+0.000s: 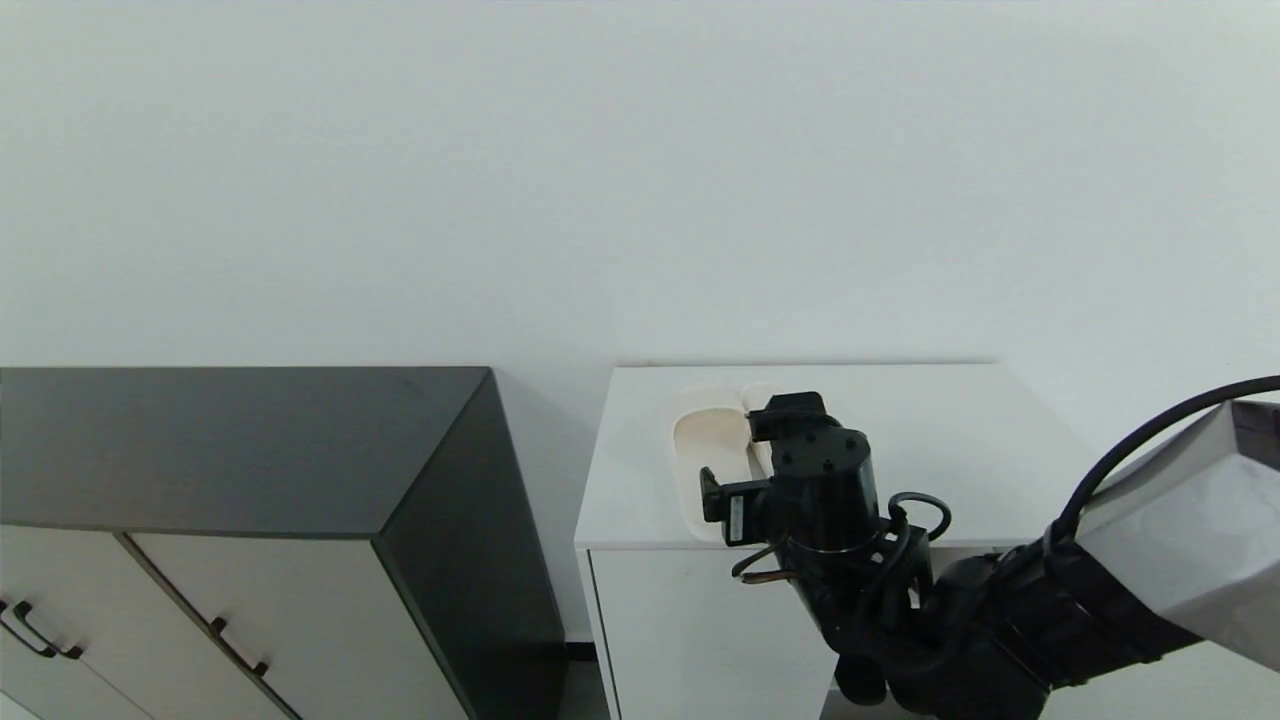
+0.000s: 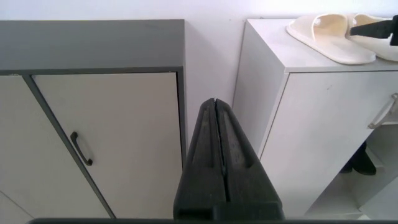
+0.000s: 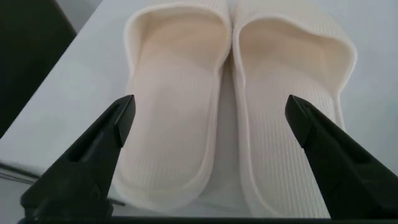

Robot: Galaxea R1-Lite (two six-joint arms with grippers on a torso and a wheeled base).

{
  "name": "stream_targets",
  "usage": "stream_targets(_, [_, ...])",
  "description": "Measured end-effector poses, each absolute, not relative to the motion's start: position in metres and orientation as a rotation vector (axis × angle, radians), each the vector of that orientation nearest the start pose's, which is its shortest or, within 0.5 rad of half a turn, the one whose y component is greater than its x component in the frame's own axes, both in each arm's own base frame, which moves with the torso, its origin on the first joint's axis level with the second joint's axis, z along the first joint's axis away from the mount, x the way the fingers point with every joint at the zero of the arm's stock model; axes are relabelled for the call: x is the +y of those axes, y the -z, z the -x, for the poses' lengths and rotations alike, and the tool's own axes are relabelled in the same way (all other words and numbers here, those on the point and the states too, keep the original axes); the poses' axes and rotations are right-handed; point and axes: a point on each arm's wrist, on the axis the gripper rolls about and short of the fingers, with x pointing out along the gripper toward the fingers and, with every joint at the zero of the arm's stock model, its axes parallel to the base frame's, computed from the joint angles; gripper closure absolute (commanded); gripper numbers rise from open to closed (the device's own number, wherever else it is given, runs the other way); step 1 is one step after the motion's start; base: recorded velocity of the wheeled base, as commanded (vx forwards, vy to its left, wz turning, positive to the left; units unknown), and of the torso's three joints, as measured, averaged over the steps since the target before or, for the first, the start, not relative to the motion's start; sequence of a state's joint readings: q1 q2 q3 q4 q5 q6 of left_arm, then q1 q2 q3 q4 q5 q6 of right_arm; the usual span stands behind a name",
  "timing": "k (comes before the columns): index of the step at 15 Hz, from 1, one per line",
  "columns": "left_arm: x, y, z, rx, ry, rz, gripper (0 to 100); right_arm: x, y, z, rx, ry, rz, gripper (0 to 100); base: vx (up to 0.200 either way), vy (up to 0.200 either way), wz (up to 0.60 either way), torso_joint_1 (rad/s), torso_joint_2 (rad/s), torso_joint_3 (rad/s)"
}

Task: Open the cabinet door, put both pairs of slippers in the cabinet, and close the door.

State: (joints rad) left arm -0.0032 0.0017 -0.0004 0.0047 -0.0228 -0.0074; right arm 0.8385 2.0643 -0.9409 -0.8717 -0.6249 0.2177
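A pair of cream slippers (image 3: 171,118) lies side by side on top of a white cabinet (image 1: 640,500); the same pair (image 1: 715,440) shows from the head view and from the left wrist (image 2: 333,37). My right gripper (image 3: 211,124) hangs open just above them, one finger on each outer side of the pair, touching nothing. My left gripper (image 2: 214,155) is shut and empty, low in front of the gap between the white cabinet (image 2: 298,124) and a grey-topped cabinet (image 2: 93,43). The grey-topped cabinet's white door (image 2: 118,137) with its black handle (image 2: 81,148) is closed.
The grey-topped cabinet (image 1: 230,440) stands left of the white one, with a narrow gap between them and a plain wall behind. Three black handles (image 1: 238,647) show on its doors. The white cabinet's front has a metal handle (image 2: 385,112).
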Motion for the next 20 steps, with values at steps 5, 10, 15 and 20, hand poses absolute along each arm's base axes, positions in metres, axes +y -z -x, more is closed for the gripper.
stream_targets(5, [0.000, -0.075, 0.023, 0.006, 0.025, 0.009, 100, 0.273, -0.109, -0.301, 0.197, -0.182, -0.034, 0, 0.000, 0.000, 0.00, 0.000, 0.00, 0.000])
stream_targets(10, [0.000, -0.075, 0.023, 0.006, 0.025, 0.008, 100, 0.273, -0.103, -0.335, 0.206, -0.160, -0.029, 0, 0.000, 0.000, 0.00, 0.000, 0.00, 0.000])
stream_targets(15, [0.000, -0.075, 0.023, 0.006, 0.024, 0.009, 100, 0.279, -0.102, -0.352, 0.206, -0.152, -0.031, 100, 0.000, 0.000, 0.00, 0.000, 0.00, 0.000])
stream_targets(20, [0.000, -0.075, 0.023, 0.006, 0.024, 0.010, 100, 0.284, -0.101, -0.349, 0.203, -0.158, -0.023, 100, 0.000, 0.000, 0.00, 0.000, 0.00, 0.000])
